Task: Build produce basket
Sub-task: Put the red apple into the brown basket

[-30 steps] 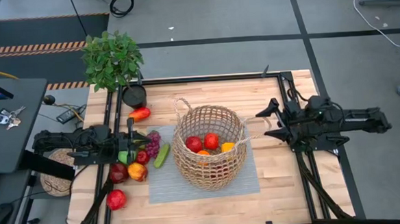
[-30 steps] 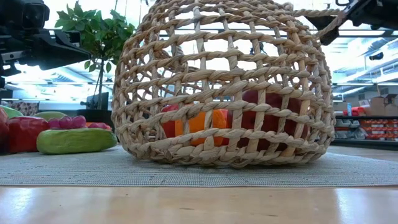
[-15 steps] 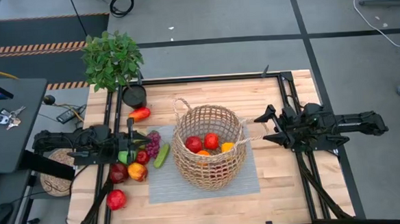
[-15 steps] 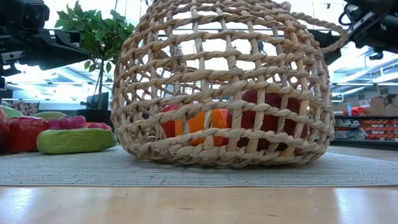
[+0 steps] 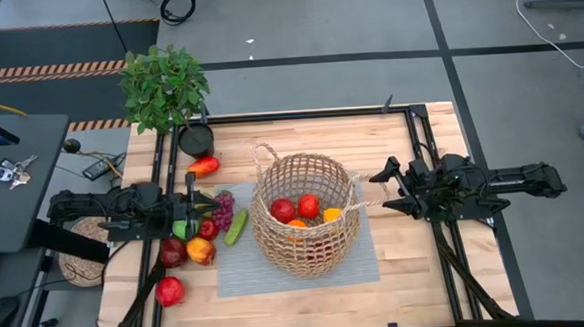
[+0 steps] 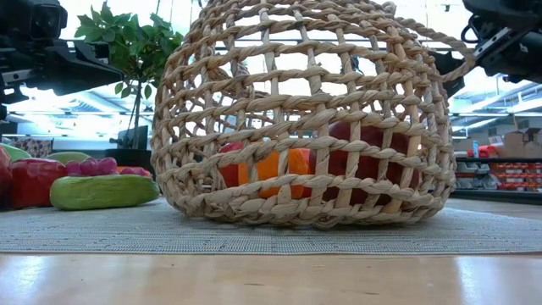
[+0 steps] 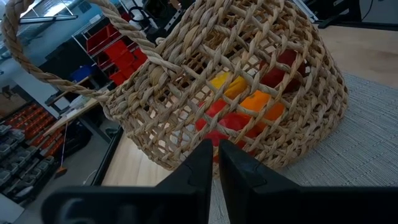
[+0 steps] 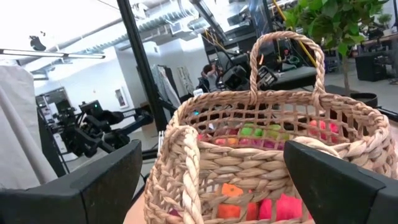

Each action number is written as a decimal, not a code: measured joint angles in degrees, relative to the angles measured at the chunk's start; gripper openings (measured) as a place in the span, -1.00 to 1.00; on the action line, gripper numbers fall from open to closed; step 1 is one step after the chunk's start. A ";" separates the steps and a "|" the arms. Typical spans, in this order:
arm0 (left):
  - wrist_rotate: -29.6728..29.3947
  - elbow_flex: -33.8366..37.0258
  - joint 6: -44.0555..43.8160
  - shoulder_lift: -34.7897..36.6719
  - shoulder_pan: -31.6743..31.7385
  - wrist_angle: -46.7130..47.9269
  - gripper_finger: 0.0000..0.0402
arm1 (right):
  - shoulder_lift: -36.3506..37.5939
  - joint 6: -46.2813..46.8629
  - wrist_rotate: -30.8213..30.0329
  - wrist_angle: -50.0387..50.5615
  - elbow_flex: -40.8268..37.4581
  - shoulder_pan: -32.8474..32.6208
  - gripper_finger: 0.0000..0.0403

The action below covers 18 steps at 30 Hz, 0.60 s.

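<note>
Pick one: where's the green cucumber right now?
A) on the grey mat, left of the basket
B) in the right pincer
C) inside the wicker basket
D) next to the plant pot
A: the cucumber lies on the grey mat just outside the basket, on the left arm's side; the low view shows it flat on the mat too.

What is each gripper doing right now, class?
Left gripper: shut, holding nothing, beside the produce.
Right gripper: open, empty, by the basket handle.
</note>
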State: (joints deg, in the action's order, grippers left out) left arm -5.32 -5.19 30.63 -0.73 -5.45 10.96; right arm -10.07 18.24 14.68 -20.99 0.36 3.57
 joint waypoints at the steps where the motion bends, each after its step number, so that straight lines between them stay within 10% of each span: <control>1: 0.00 0.00 0.00 0.00 0.02 0.00 -0.83 | -0.02 -0.03 0.00 0.01 0.00 0.01 0.95; 18: 0.00 0.00 0.00 0.00 0.01 -0.01 -0.82 | -0.04 -0.14 0.14 9.14 0.00 -0.02 0.95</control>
State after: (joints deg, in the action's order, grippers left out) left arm -5.32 -5.19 30.63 -0.73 -5.44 10.95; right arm -10.11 18.10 14.82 -11.85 0.36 3.55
